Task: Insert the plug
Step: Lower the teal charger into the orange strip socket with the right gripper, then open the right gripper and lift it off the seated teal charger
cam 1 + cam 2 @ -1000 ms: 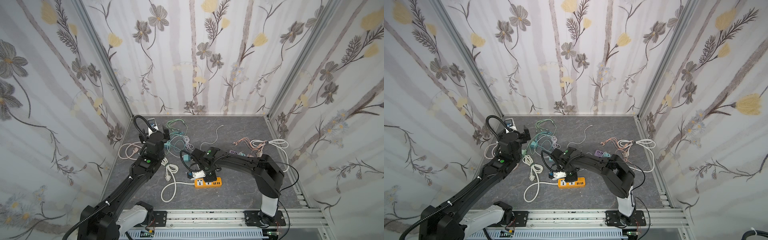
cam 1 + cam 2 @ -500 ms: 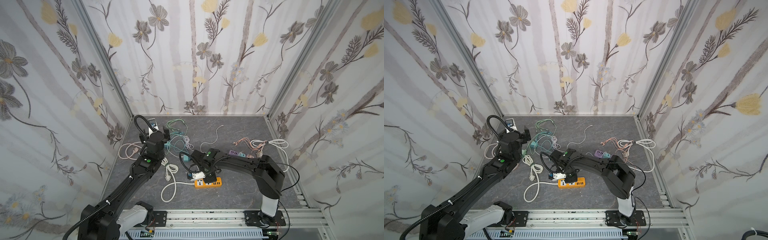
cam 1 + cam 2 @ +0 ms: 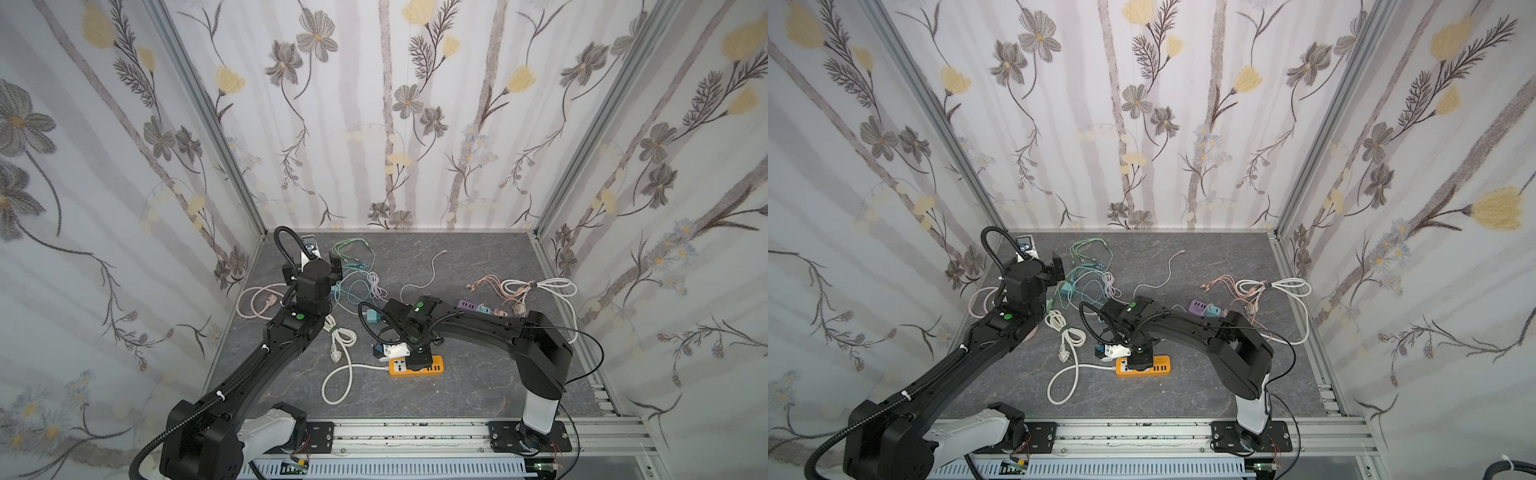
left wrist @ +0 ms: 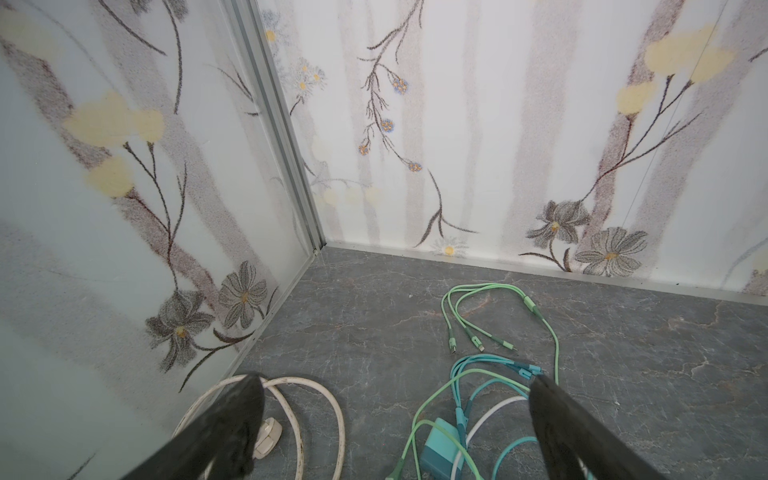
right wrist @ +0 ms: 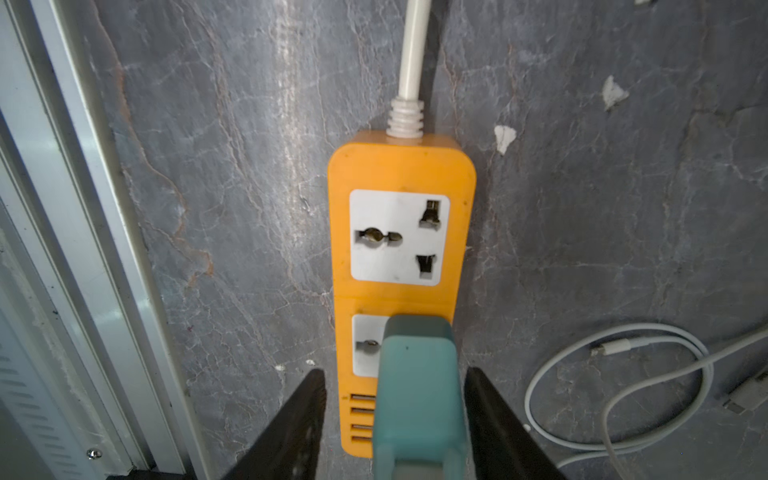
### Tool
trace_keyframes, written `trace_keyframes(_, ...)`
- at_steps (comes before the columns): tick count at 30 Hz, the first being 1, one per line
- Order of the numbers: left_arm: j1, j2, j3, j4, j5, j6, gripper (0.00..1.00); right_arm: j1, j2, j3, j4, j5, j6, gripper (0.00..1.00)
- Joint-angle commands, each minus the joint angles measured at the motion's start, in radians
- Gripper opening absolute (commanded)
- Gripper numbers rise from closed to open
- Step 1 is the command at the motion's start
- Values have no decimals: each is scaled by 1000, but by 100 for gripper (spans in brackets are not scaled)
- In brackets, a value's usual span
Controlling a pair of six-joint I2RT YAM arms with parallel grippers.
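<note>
1. The table (image 5: pixel 208 166) is a dark grey, stone-look sheet veined with pale cracks; a smooth aluminium rail (image 5: pixel 104 208) runs along one edge
2. On it lies an orange power strip (image 5: pixel 399 166), a flat bar of smooth plastic with rounded corners. A thick white cord (image 5: pixel 411 50) leaves one end. In both top views the strip sits near the front middle (image 3: pixel 432 368) (image 3: pixel 1160 365)
3. Its free socket (image 5: pixel 399 237) is a white square plate with three dark holes; four small USB slots (image 5: pixel 362 419) line the other end
4. The plug (image 5: pixel 415 395) is a matte teal block with rounded corners. It stands on the strip's second socket and covers most of it; I cannot tell how deep its pins sit
5. My right claw (image 5: pixel 394 370) brackets the plug with its black fingers spread, a clear gap on one side, gripping nothing
6. My left claw (image 4: pixel 395 378) is spread wide and empty above teal cables (image 4: pixel 478 374), near the back left corner
7. Against a second ago, both arms sit in much the same places in the top views
</note>
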Motion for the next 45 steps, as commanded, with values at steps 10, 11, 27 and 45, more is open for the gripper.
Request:
trace_keyframes(10, 1, 17, 14, 5, 59, -39, 100, -27, -93, -63, 28, -100, 2, 77)
trace_keyframes(11, 1, 21, 16, 9, 70, -43, 100, -30, -98, -69, 29, -105, 1, 78)
trace_keyframes(27, 6, 101, 141, -171, 122, -124, 100, -138, -301, -188, 25, -196, 29, 99)
trace_keyframes(45, 8, 236, 285, -594, 333, -87, 100, -302, -594, -339, 197, -373, 167, 99)
